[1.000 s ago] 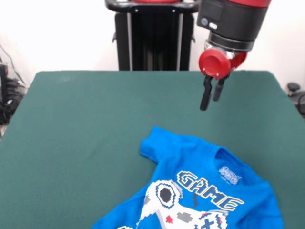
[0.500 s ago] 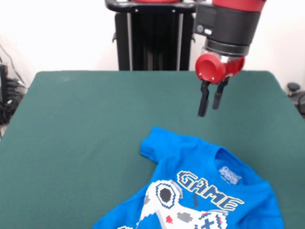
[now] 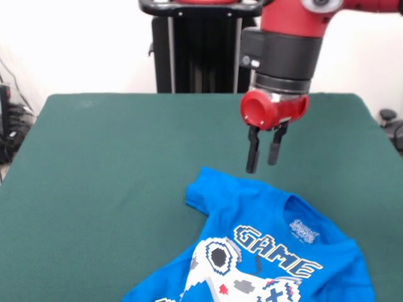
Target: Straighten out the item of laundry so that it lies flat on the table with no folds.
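Observation:
The item of laundry (image 3: 264, 245), a bright blue T-shirt with a white game-controller print and "GAME" lettering, lies on the dark green table (image 3: 113, 163) at the near right, running off the bottom edge. Its upper-left sleeve (image 3: 203, 189) is bunched and folded under. My gripper (image 3: 262, 162) hangs open in the air just above and behind that sleeve and the shoulder, with nothing between its two black fingers (image 3: 252, 154). The fingers point straight down and stand clear of the cloth.
A black pedestal column (image 3: 201, 47) stands beyond the far table edge. Cables and dark equipment (image 3: 11, 129) sit off the table's left side, and a dark object (image 3: 391, 123) lies off its right edge.
The arm has moved left and down toward the shirt's sleeve. The fingers stay apart. The shirt has not moved.

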Controlling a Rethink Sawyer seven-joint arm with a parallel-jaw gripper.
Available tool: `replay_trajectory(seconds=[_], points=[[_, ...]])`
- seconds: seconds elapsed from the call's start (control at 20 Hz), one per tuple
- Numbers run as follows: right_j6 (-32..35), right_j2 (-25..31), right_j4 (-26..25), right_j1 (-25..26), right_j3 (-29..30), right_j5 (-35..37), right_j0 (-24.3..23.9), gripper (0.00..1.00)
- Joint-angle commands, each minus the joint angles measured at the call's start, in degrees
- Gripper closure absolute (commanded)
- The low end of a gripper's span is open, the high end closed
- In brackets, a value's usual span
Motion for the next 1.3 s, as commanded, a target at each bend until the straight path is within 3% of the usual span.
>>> replay_trajectory(seconds=[0.05,0.95,1.3], points=[[-13.7,12.4,4.2,1.9,0.4,5.5,-1.4,0.0],[-16.0,20.9,4.4,0.8,-1.0,7.1,-3.1,0.0],[-20.5,23.9,5.6,-2.2,0.3,6.6,-4.3,0.0]])
